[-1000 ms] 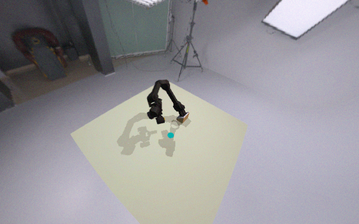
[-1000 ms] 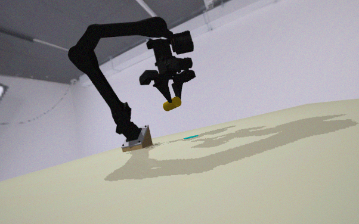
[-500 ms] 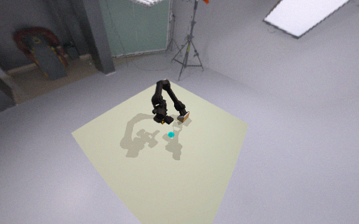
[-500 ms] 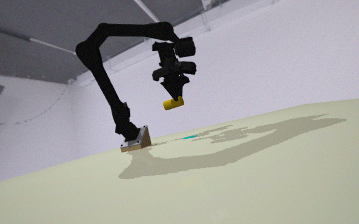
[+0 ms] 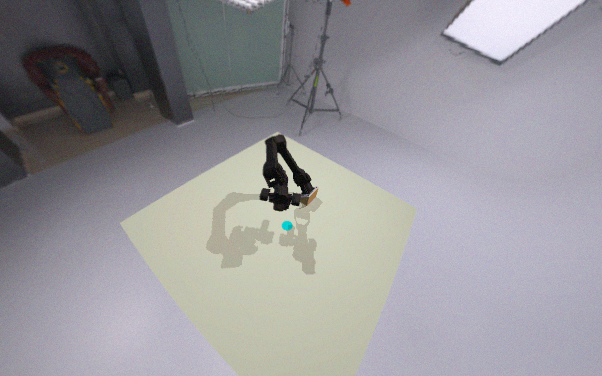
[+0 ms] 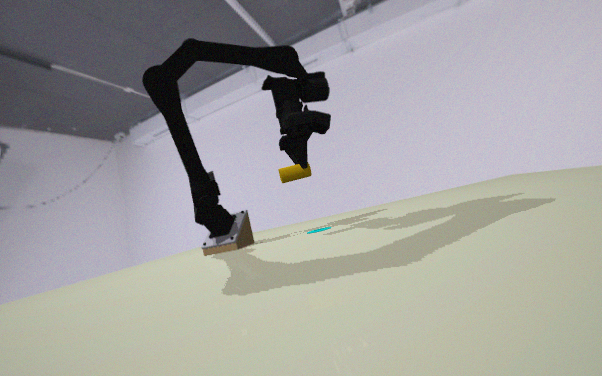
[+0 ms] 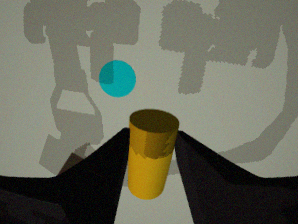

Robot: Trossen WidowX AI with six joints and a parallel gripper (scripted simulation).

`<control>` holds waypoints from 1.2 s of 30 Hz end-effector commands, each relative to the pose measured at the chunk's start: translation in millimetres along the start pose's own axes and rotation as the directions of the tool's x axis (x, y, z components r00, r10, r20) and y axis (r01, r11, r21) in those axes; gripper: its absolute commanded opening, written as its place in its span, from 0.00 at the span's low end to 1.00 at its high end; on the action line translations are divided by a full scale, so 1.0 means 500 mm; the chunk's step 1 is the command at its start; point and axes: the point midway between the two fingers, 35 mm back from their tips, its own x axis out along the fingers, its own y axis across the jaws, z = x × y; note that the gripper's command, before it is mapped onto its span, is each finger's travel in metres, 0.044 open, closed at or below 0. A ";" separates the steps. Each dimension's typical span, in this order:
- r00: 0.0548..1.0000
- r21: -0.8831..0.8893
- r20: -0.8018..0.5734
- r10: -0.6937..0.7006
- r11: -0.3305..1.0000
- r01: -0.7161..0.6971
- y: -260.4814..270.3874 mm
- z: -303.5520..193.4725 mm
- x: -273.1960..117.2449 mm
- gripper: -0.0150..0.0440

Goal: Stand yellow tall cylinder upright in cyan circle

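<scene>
My gripper (image 6: 301,166) (image 7: 152,135) is shut on the yellow cylinder (image 6: 294,173) (image 7: 152,155) and holds it high above the mat. In the exterior view the cylinder lies roughly level, crosswise under the fingers. The cyan circle (image 5: 287,226) (image 6: 319,230) (image 7: 117,78) is flat on the mat, below the gripper and a little aside; in the wrist view it sits up and to the left of the cylinder's end. In the top view the arm (image 5: 280,175) hides the cylinder.
The pale yellow-green mat (image 5: 267,300) (image 6: 417,310) lies on a grey floor. The arm's base (image 5: 310,196) (image 6: 229,237) stands on a wooden wedge near the mat's back. A light stand (image 5: 317,75) is far behind, off the mat.
</scene>
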 end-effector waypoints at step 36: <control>0.997 -0.597 -0.012 0.079 0.799 -0.070 0.102 0.013 0.011 0.43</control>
